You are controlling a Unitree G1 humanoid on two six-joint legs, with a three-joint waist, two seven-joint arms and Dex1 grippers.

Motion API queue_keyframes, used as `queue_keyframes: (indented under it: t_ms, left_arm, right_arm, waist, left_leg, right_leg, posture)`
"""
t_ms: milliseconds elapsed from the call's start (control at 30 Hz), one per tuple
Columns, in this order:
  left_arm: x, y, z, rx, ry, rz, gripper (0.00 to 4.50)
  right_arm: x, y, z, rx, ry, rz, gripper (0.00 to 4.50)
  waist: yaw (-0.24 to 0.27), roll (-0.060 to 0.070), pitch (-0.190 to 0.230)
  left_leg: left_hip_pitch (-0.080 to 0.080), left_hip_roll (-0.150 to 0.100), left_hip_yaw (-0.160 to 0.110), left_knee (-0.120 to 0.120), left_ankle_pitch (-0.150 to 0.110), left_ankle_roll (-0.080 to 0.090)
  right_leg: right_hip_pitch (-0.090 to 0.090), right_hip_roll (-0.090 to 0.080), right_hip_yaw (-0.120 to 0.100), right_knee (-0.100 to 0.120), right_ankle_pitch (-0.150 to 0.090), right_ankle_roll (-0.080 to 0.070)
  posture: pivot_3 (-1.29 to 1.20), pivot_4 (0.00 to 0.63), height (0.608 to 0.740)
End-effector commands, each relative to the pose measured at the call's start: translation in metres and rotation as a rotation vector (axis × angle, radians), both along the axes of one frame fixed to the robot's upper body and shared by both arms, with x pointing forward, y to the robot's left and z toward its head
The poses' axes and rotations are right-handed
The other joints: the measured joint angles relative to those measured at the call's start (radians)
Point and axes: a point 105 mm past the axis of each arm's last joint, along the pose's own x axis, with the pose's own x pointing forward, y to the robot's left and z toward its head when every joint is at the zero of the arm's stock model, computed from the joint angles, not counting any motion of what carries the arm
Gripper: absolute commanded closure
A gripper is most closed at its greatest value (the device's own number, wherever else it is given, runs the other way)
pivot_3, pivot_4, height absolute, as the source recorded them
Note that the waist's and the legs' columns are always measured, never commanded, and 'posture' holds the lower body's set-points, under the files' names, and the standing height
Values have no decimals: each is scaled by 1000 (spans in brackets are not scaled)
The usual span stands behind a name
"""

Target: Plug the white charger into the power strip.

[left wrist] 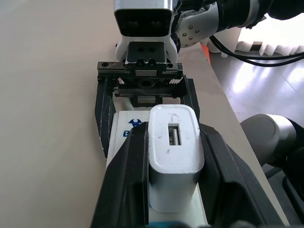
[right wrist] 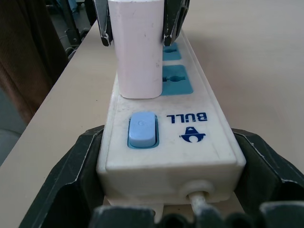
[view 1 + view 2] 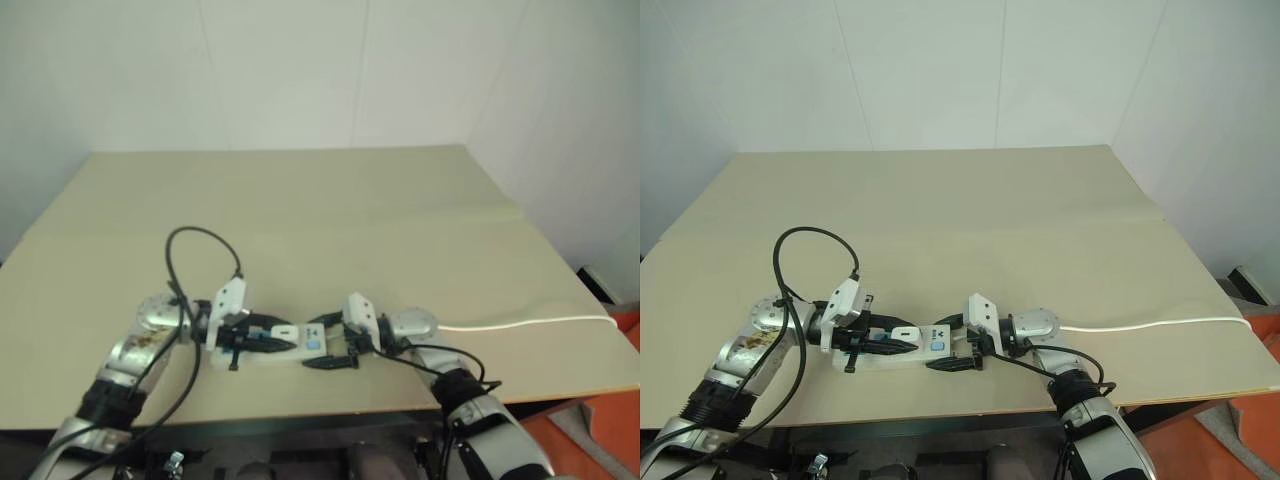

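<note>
The left gripper [image 1: 173, 156] is clenched on the charger [image 1: 173, 154], standing on the power strip [image 2: 168, 135]; the right gripper [image 2: 171, 156] grasps the strip's switch end.

Beige table [image 3: 330, 215], power strip [image 3: 930, 352] near its front edge.
Strip lies flat on the tabletop, long side parallel to the front edge, blue socket faces and blue switch [image 2: 142, 129] facing up. Its thin white cord [image 3: 525, 323] trails across the surface to the table's right edge. Rest of the tabletop is plain beige.
</note>
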Motion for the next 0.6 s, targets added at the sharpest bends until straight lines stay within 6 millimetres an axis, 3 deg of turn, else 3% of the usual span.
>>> queue_keyframes:
  t_ms: [33, 367, 600]
  left_arm:
    - [-16, 20, -56, 193, 198, 17, 3475]
    - [-16, 19, -55, 183, 197, 26, 3475]
    - [-12, 18, -53, 153, 171, 68, 1301]
  right_arm:
    - [2, -7, 2, 4, -1, -30, 1072]
    - [2, -8, 2, 6, 1, -41, 1072]
    - [4, -5, 3, 10, 3, -38, 1072]
  waist:
    - [0, 1, 0]
    - [0, 2, -1]
    - [5, 5, -3]
  left_leg:
    - [0, 0, 0, 0, 0, 0]
    - [0, 0, 0, 0, 0, 0]
    - [-1, 0, 0, -1, 0, 0]
  right_leg:
    - [0, 0, 0, 0, 0, 0]
    - [0, 0, 0, 0, 0, 0]
    - [-3, 0, 1, 0, 0, 0]
  posture:
    - [0, 150, 740]
    - [0, 150, 740]
    - [0, 150, 740]
